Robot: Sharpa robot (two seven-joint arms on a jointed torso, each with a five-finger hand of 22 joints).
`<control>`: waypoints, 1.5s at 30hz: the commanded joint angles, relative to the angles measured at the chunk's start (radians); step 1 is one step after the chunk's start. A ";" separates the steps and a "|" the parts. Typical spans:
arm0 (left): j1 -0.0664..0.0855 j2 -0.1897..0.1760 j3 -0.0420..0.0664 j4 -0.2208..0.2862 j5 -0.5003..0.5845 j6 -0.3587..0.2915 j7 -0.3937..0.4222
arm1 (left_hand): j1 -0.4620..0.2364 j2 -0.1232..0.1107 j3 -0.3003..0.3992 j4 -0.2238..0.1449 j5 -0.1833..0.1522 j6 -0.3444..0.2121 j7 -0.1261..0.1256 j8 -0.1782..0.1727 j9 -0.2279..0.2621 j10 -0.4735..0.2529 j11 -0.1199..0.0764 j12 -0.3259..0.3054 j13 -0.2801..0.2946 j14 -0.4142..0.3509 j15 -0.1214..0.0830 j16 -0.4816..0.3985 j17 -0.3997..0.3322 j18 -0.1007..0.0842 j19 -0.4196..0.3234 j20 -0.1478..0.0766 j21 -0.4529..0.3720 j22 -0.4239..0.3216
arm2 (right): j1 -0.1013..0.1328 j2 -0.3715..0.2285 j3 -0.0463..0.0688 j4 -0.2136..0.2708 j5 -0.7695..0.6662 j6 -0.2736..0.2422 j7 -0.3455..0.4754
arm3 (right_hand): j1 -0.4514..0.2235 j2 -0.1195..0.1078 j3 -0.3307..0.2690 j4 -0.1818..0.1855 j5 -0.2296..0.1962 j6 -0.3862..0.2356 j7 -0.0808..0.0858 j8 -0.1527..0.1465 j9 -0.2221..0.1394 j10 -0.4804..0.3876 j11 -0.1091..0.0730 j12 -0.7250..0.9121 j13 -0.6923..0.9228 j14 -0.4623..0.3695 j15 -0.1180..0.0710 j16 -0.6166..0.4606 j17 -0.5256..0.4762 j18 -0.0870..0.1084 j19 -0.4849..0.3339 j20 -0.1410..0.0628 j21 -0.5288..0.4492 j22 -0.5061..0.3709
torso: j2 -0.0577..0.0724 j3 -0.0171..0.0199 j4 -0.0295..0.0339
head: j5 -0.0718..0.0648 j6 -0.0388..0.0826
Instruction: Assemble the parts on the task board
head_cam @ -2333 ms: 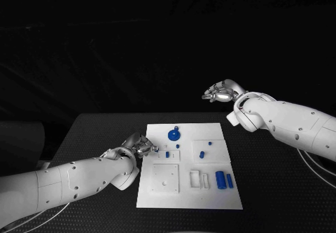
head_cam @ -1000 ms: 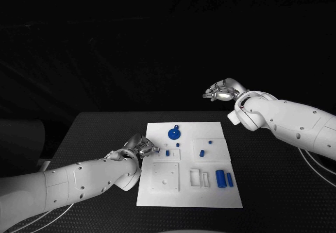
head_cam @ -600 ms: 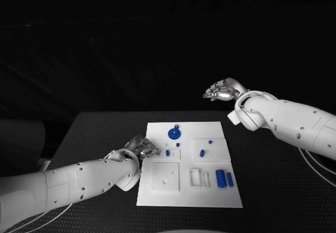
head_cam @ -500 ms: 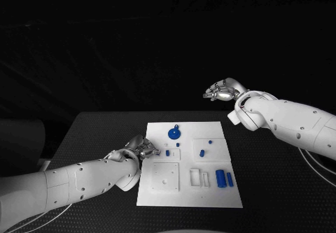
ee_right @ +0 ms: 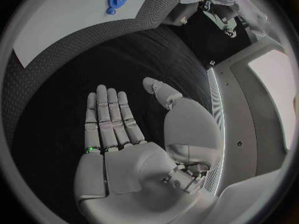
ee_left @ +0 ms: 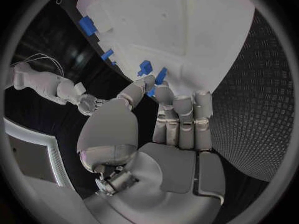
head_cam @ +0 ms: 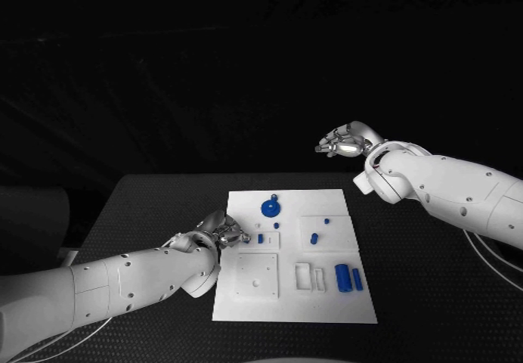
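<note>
The task board (head_cam: 294, 302) lies flat in the middle of the black surface (head_cam: 436, 302), between the two arms. On it, a small blue peg (head_cam: 261, 240) stands just beside the left hand (head_cam: 218, 231), at the board's edge nearest that hand. In the left wrist view the left hand's fingertips (ee_left: 163, 92) sit right against small blue parts (ee_left: 145, 67) at the board's edge; whether they pinch one I cannot tell. Further from the left hand lie a round blue disc (head_cam: 271, 206), a short blue piece (head_cam: 314, 240) and two blue cylinders (head_cam: 348, 278) side by side. The right hand (head_cam: 343, 144) hangs well apart from the board, above its far end, fingers straight and spread, holding nothing, as the right wrist view shows (ee_right: 124, 134).
</note>
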 commanded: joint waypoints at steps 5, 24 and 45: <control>-0.003 0.003 -0.002 -0.003 -0.017 0.033 -0.016 | 0.006 -0.009 0.001 0.009 -0.015 0.056 -0.045 0.064 0.166 0.036 -0.043 0.009 0.003 0.034 -0.053 0.005 0.002 0.012 0.006 -0.108 0.005 0.020 | 0.000 0.001 0.000 0.001 -0.001 0.005 0.007 | -0.007 0.002 0.002 0.005 0.005 -0.004 0.001 0.004 -0.001 0.006 -0.002 -0.006 -0.001 -0.005 0.003 -0.006 -0.001 -0.003 0.001 0.006 -0.006 0.010 | 0.000 0.0000 0.0004 | -0.002 0.001; -0.003 0.005 -0.002 -0.009 -0.046 0.049 -0.016 | 0.049 -0.044 0.009 0.013 -0.136 0.057 -0.045 0.061 0.167 0.031 -0.044 0.016 0.005 0.029 -0.056 0.009 0.003 0.013 0.002 -0.109 0.010 0.019 | 0.000 0.001 0.000 0.002 -0.001 0.006 0.007 | -0.008 0.002 0.001 0.007 0.005 -0.005 0.001 0.004 -0.001 0.007 -0.002 -0.006 -0.001 -0.005 0.003 -0.005 -0.001 -0.003 0.001 0.006 -0.007 0.011 | 0.000 -0.0017 0.0014 | -0.001 0.002; -0.003 0.008 -0.002 -0.009 -0.064 0.028 0.002 | 0.066 -0.038 0.006 0.002 -0.094 0.069 -0.050 0.067 0.171 0.036 -0.048 0.031 0.012 0.035 -0.055 0.024 0.011 0.013 0.004 -0.110 0.018 0.020 | 0.000 0.000 0.000 0.003 -0.001 0.006 0.007 | -0.009 0.001 0.001 0.007 0.005 -0.005 0.001 0.004 -0.002 0.007 -0.002 -0.007 -0.001 -0.005 0.003 -0.005 -0.001 -0.003 0.002 0.006 -0.009 0.012 | 0.000 -0.0005 0.0006 | -0.002 0.006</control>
